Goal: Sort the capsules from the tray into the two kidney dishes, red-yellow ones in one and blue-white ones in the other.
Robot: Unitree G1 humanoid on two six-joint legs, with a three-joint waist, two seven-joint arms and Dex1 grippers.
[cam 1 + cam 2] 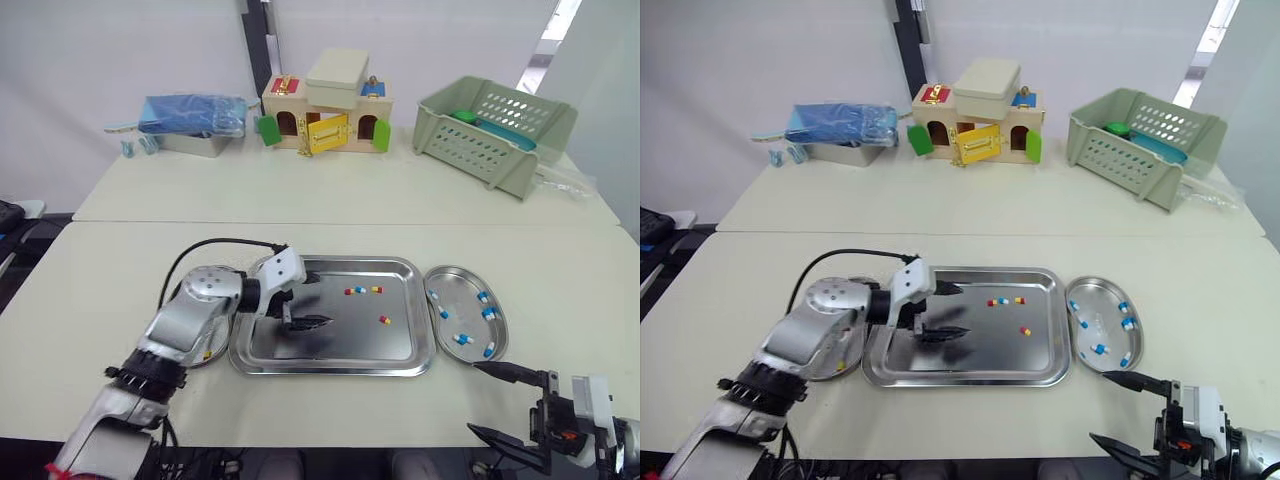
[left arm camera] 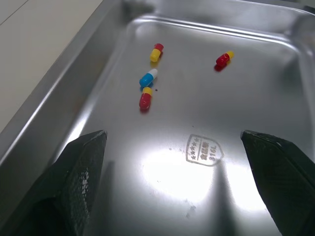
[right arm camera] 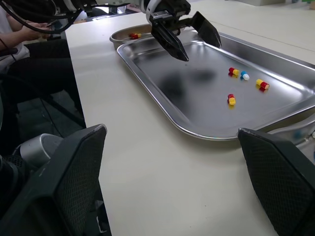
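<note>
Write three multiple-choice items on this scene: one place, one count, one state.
1. The left gripper hangs over: A the tray; B the basket; C the toy house.
2. The tray holds: A two capsules; B four capsules; C seven capsules.
3. The right gripper is: A shut on a capsule; B open; C shut, empty.
Answers: 1 A, its fingers stand above the tray's floor. 2 B, three red-yellow and one blue-white lie there. 3 B, its fingers stand wide apart.
</note>
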